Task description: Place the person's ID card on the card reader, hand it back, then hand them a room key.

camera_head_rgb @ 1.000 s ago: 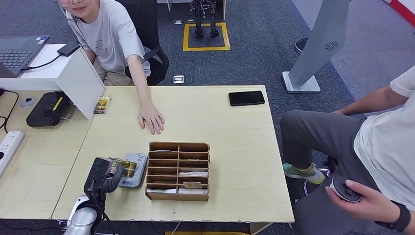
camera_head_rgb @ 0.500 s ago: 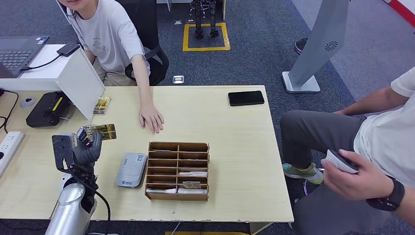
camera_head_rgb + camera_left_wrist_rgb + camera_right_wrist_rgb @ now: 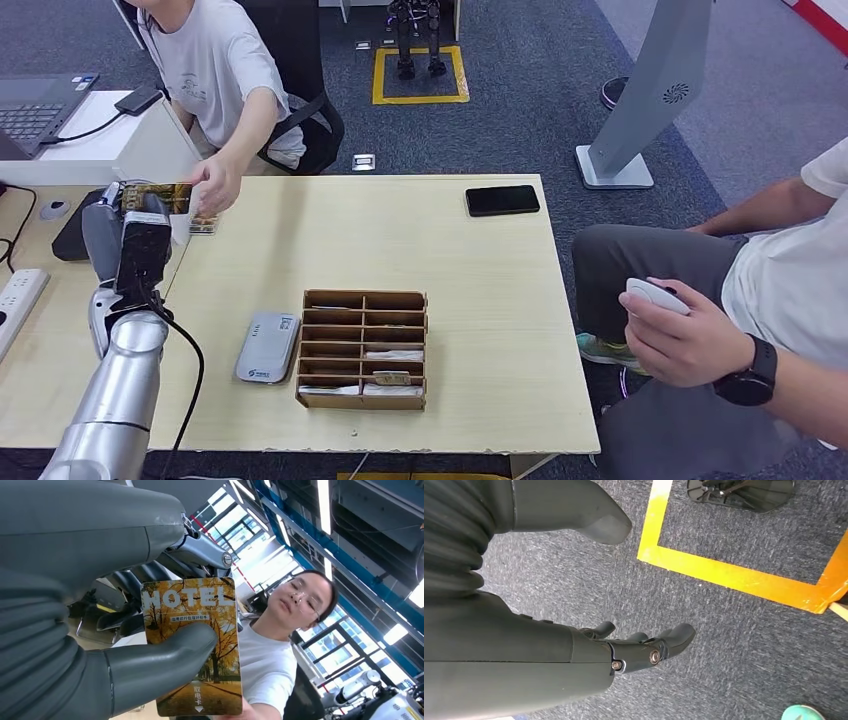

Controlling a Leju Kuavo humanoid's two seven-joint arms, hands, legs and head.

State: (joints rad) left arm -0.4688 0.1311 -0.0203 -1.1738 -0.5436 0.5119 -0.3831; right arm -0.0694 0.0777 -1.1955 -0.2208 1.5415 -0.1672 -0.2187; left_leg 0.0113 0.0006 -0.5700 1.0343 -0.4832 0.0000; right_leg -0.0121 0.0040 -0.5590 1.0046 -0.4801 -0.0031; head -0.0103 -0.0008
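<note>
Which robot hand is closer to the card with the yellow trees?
Left. The left hand pinches the card itself, held up toward the person. The right hand hangs open over the grey carpet, away from the card.

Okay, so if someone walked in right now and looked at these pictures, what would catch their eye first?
Probably the left hand, raised at the table's far left corner and holding a golden card marked HOTEL, which the seated person's hand touches. Next, the wooden compartment box near the table's front edge, with the grey card reader beside it. The right hand hangs over grey carpet with yellow tape.
</note>
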